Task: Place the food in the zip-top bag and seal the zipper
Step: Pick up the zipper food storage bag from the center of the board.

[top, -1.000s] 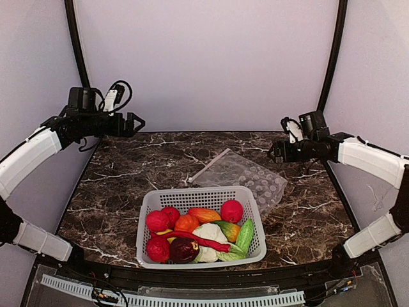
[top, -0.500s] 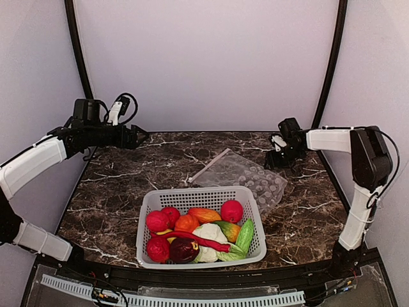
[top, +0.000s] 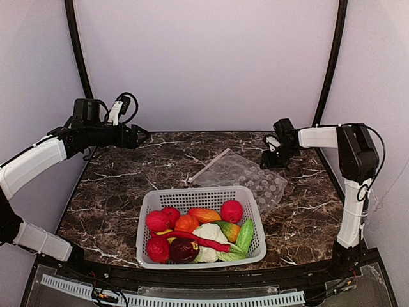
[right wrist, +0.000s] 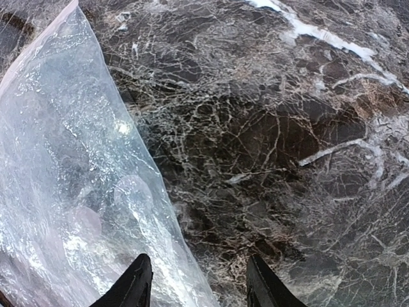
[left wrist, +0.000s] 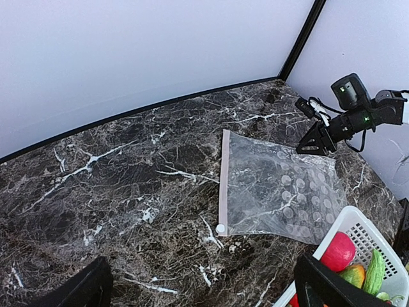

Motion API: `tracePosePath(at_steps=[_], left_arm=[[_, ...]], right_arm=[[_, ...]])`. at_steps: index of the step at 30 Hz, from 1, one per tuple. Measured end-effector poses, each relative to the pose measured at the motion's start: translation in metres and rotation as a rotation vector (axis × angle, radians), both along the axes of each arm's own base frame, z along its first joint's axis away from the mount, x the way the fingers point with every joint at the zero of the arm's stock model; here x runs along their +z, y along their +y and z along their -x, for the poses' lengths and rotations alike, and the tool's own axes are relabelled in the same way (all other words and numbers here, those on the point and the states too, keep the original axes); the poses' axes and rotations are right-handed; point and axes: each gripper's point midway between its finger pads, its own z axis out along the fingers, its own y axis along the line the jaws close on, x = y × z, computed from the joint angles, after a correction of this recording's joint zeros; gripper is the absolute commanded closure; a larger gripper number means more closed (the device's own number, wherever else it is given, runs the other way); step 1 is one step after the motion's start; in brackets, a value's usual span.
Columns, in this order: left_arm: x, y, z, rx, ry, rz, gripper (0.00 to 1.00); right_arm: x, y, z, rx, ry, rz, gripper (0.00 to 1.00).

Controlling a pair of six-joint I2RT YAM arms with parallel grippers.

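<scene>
Over the last second the right arm has folded in from the bench's right edge. The right tool (top: 268, 157) now sits low at the far right corner of the zip-top bag (top: 239, 176). Its jaws have narrowed but are apart. In the wrist view one fingertip (right wrist: 137, 281) hangs over the plastic and the other over bare marble, with the bag's edge running between them, so nothing is pinched yet. I read this as the approach to a first grip on the bag, the opening step of the task.

The left tool (top: 139, 135) has barely shifted. It hovers wide open and empty above the far left of the bench (top: 108, 192), well apart from everything.

The bag lies flat and empty behind the white slotted basket (top: 192, 191). Its zipper (left wrist: 223, 179) forms the edge facing left, away from the right tool. All the food (top: 198, 233) is piled in the basket, including a white cauliflower (top: 209, 231).

The basket's far right corner seems to overlap the bag's near corner, which could drag when the bag is lifted. The mouth is on the side opposite the coming grip, so the left tool will likely have to open it
</scene>
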Motion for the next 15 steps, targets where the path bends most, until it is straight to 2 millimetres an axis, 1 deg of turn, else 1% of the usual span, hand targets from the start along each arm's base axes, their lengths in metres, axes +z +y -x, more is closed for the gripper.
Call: tracePosePath(at_steps=[2, 3, 15], left_arm=[[-0.0001, -0.0002, 0.0002, -0.001, 0.001, 0.001, 0.0], [-0.0002, -0.0004, 0.0002, -0.002, 0.002, 0.001, 0.0], [0.0006, -0.0027, 0.0016, -0.014, 0.006, 0.014, 0.0]], right_arm=[[-0.0017, 0.0015, 0.0008, 0.011, 0.005, -0.004, 0.63], [-0.0027, 0.0022, 0.0015, 0.016, 0.008, -0.007, 0.65], [-0.0094, 0.0067, 0.0049, 0.053, 0.025, -0.019, 0.65]])
